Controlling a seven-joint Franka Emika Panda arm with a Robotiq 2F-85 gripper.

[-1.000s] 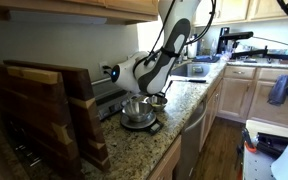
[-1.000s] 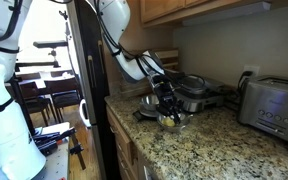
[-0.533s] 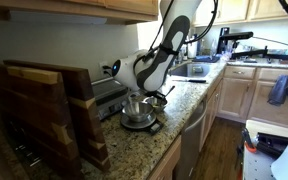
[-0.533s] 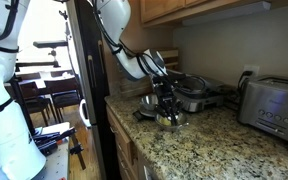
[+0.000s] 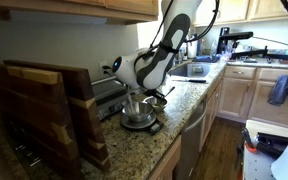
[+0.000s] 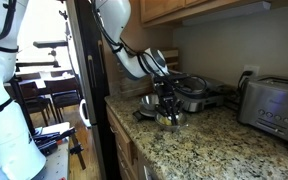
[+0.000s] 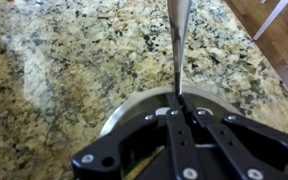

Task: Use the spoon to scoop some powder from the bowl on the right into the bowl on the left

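Note:
My gripper (image 7: 181, 100) is shut on the spoon's thin metal handle (image 7: 178, 40), which runs away from the jaws over the granite counter. A metal bowl (image 7: 122, 110) lies directly under the jaws, with some yellowish content at its edge. In both exterior views the gripper (image 5: 153, 95) (image 6: 167, 101) hangs low over a small metal bowl (image 6: 172, 121). A second metal bowl (image 6: 149, 103) (image 5: 134, 108) stands beside it. The spoon's scoop end is hidden.
Wooden boards (image 5: 44, 110) stand at one end of the granite counter (image 7: 54, 60). A countertop appliance (image 6: 192, 93) and a toaster (image 6: 270, 106) stand by the wall. The counter edge (image 5: 189, 115) drops to cabinets close by.
The gripper with the spoon has barely moved over the small bowl. The bowls have not moved.

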